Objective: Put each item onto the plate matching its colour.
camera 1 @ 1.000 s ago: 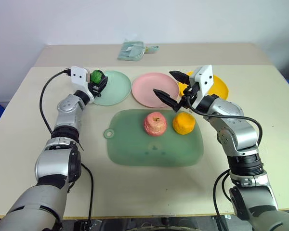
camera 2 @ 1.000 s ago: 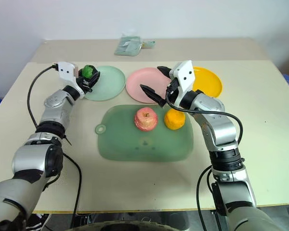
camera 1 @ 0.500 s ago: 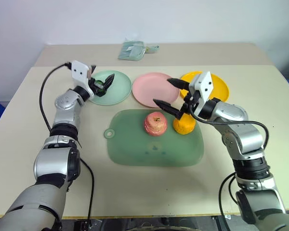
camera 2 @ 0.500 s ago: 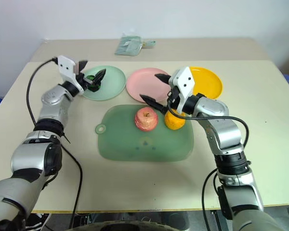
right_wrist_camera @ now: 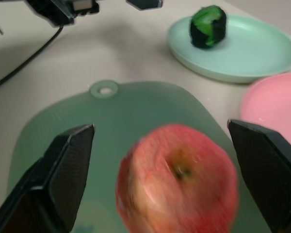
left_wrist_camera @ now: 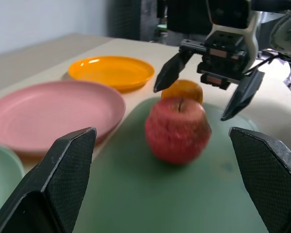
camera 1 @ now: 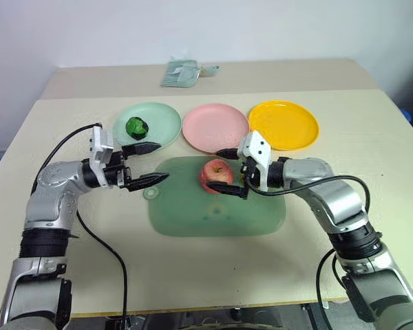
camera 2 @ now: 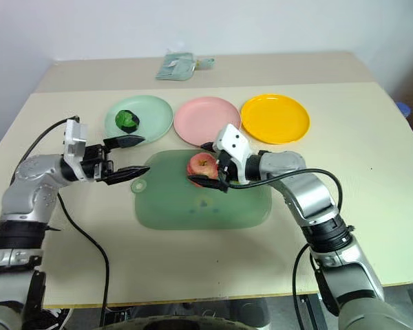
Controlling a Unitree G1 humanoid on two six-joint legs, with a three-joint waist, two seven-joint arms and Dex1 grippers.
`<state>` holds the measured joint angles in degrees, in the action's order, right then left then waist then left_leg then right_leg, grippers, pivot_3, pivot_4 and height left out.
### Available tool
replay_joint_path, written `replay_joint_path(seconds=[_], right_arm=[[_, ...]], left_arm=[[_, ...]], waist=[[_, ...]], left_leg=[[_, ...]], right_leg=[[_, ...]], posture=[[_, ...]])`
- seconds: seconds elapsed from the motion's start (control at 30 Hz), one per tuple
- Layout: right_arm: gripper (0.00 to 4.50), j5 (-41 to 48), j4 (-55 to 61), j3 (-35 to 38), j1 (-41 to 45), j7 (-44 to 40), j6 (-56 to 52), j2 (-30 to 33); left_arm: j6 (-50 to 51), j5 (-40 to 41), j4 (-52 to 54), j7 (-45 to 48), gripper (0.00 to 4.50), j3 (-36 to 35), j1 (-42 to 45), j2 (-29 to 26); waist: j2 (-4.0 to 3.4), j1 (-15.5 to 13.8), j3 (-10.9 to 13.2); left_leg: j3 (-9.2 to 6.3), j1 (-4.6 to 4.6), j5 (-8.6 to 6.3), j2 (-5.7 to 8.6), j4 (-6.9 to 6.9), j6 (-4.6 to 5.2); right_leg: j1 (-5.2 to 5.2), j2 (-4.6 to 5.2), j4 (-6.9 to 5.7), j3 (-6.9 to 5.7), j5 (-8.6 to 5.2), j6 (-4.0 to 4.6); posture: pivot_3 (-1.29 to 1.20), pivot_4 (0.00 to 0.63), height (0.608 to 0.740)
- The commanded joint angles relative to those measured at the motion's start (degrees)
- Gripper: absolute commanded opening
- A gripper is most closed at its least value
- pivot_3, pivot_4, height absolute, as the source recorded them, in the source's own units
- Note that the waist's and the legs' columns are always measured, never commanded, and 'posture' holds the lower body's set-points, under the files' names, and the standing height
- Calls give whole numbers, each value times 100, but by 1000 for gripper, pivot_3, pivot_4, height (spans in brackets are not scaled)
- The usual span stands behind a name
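Beige table (camera 1: 372, 206) with a pale green dustpan and small brush at the far edge, well apart from everything else. Black cable (camera 1: 65, 141) loops off the left arm over the tabletop. Translucent green cutting mat (camera 1: 213, 210) lies in the middle, just in front of the three plates.

Plates in a row at the back: mint green plate (camera 1: 162, 118) on the left, pink plate (camera 1: 210, 130) in the middle, yellow-orange plate (camera 1: 289, 124) on the right. Dark green lumpy ball (camera 1: 136, 127) sits on the mint green plate. Pink and yellow-orange plates are bare. Pink-red apple (camera 1: 215, 173) stands upright on the mat's far edge, near the pink plate.

Right gripper (camera 1: 232, 172) is around the apple, fingers spread wide, one on the far side and one on the near side; contact unclear. Left gripper (camera 1: 146, 163) hangs over the mat's left corner, fingers wide apart, nothing between them, pointing toward the apple.

The right gripper body blocks the spot to the right of the apple in the head views, so the orange (left_wrist_camera: 183, 90) is hidden there; the left wrist view shows it just behind the apple on the mat. The right wrist view shows the apple between the spread fingers (right_wrist_camera: 58, 174), slightly blurred, with the mat's hanging hole (right_wrist_camera: 105, 90) and the ball on its plate beyond.
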<state>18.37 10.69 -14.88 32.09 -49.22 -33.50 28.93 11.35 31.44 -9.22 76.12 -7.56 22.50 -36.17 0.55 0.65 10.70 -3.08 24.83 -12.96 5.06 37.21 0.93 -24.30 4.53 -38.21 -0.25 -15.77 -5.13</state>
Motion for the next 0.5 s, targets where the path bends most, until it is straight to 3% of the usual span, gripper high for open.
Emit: replay_joint_path(seconds=[0.03, 0.43, 0.5], right_arm=[[4500, -142, -54, -20, 169, 32, -38, 0], [4500, -610, -311, -241, 354, -196, 32, 119], [3926, -516, -207, -245, 329, -285, -73, 95]], left_arm=[[206, 186, 519, -42, 4471, -179, -226, -191], [323, 289, 1099, -192, 4471, -291, -745, -377], [292, 280, 1112, -223, 4500, -291, -761, -350]], waist=[[1, -14, 1], [3, 1, 0], [3, -2, 0]], left_leg=[[0, 0, 0, 1, 0, 0], [0, 0, -2, 0, -4, 2], [0, 0, -2, 0, -3, 3]], right_leg=[[1, 0, 1, 0, 0, 0], [1, 0, 3, 0, 0, 0], [2, 0, 3, 0, 0, 0]], posture=[[0, 150, 729], [0, 150, 729], [0, 150, 729]])
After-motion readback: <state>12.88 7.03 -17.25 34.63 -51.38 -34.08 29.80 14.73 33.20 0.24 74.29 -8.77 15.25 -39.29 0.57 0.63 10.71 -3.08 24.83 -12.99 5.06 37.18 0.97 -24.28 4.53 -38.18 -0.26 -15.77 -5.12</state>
